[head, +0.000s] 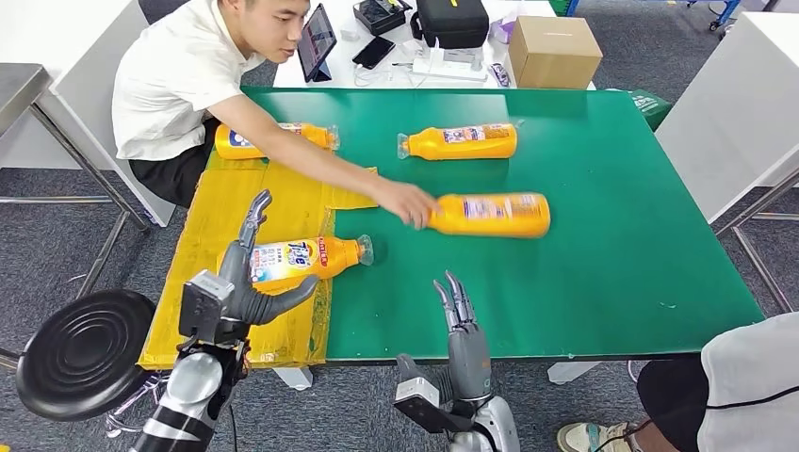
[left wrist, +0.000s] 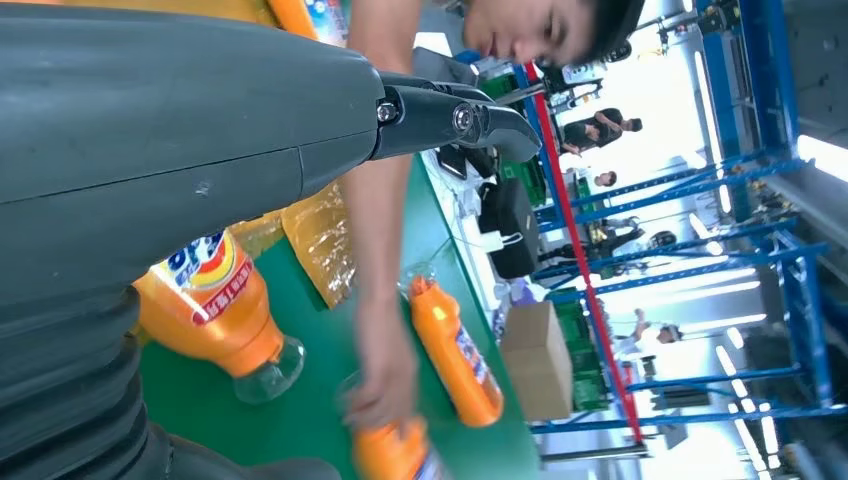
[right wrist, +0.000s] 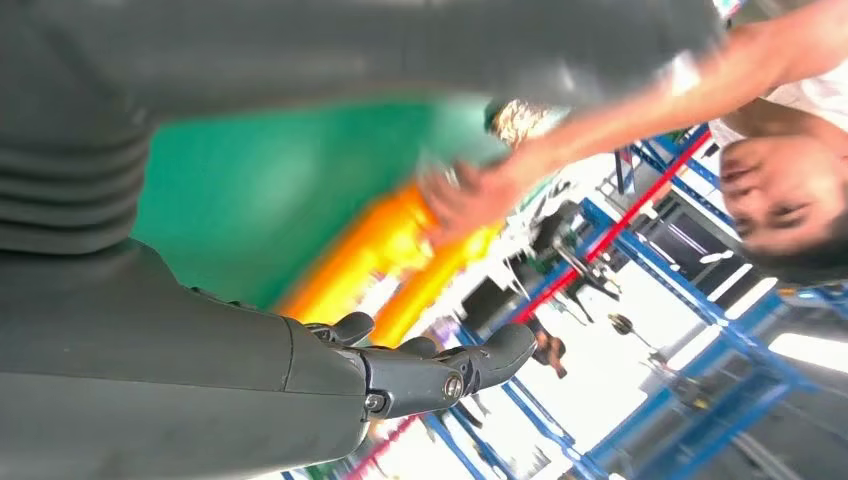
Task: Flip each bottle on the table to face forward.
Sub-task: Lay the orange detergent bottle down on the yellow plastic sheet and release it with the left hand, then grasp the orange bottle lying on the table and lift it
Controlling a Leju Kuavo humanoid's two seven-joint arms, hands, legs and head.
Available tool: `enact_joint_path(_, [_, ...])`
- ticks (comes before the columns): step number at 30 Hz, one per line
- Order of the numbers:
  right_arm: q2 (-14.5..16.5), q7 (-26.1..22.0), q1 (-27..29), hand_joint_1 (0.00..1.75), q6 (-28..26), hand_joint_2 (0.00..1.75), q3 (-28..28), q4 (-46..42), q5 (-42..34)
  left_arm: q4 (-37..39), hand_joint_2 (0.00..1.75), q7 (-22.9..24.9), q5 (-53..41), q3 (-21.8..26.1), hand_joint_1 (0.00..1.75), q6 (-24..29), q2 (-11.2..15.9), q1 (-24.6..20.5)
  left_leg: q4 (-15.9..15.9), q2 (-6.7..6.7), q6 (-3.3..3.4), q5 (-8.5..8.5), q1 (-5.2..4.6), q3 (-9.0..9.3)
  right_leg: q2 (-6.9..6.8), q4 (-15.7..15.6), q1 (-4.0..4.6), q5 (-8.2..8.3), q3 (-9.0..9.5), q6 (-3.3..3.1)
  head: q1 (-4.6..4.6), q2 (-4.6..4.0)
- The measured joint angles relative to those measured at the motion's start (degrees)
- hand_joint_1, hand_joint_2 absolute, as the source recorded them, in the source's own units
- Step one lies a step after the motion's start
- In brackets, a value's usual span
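Both hands hover spread and empty, left hand (head: 247,287) beside the 7 o'clock bottle (head: 297,258), right hand (head: 460,325) moving, while a person's hand (head: 405,201) positions the centre bottle (head: 492,214) on the worktop (head: 612,245).

My head camera looks forward and down across the green table (head: 584,254) from high up. Each wrist camera sits close behind its own hand, its picture turned on its side, facing across the table toward the blue racks (left wrist: 760,200). All three share the person's reaching hand (head: 405,201).
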Motion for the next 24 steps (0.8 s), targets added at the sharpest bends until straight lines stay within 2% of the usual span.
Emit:
enact_joint_path(3, [-1.51, 3.64, 0.24, 0.0, -0.02, 1.75, -3.98, -1.84, 6.69, -1.93, 1.75, -0.1, 1.11, 0.02, 0.0, 0.28, 0.03, 2.31, 0.0, -0.01, 0.0, 0.0, -0.01, 0.0, 0.0, 0.0, -0.02, 0.0, 0.0, 0.0, 0.0, 0.0])
enact_joint_path(7, [-5.91, 10.33, -0.34, 0.0, -0.02, 1.75, -8.68, -2.29, 12.43, -3.44, 1.75, -0.47, 1.53, 0.02, 0.0, 0.8, 0.02, 4.54, 0.0, -0.02, 0.02, -0.01, -0.13, -0.01, -0.01, -0.01, -0.13, 0.01, 0.01, 0.02, 0.01, 0.0])
enact_joint_path(11, [-8.99, 11.83, -1.0, 0.0, -0.02, 1.75, -10.87, -2.15, 13.33, -4.16, 1.75, -0.59, 1.53, 0.02, 0.0, 0.93, -0.01, 5.3, 0.01, 0.01, 0.04, -0.02, -0.16, -0.01, 0.0, -0.01, -0.16, 0.05, -0.01, 0.09, 0.0, 0.0])
enact_joint_path(15, [-11.05, 14.67, -2.04, 0.0, -0.02, 1.75, -12.43, -1.56, 17.55, -4.47, 1.75, -0.69, 1.53, -0.09, 0.0, 0.97, -0.04, 5.41, 0.01, 0.01, 0.04, -0.01, -0.15, 0.0, 0.0, -0.01, -0.15, 0.06, -0.01, 0.09, -0.02, 0.0])
enact_joint_path(20, [-14.07, 16.7, -5.47, 0.0, -0.02, 1.75, -13.46, 2.28, 18.93, -4.56, 1.75, -0.77, 1.53, -0.44, 0.0, 0.98, -0.22, 5.46, 0.01, 0.0, 0.09, 0.03, -0.16, 0.0, 0.0, 0.0, -0.16, 0.06, 0.01, 0.1, 0.02, 0.0])
enact_joint_path(24, [-15.34, 19.43, -7.67, 0.0, 0.11, 1.75, -13.4, 6.29, 20.08, -4.56, 1.75, -0.78, 1.53, -0.61, 0.0, 0.98, -0.25, 5.48, 0.02, 0.01, 0.09, 0.03, -0.19, 0.0, 0.0, -0.01, -0.17, 0.07, 0.01, 0.11, -0.01, 0.0])
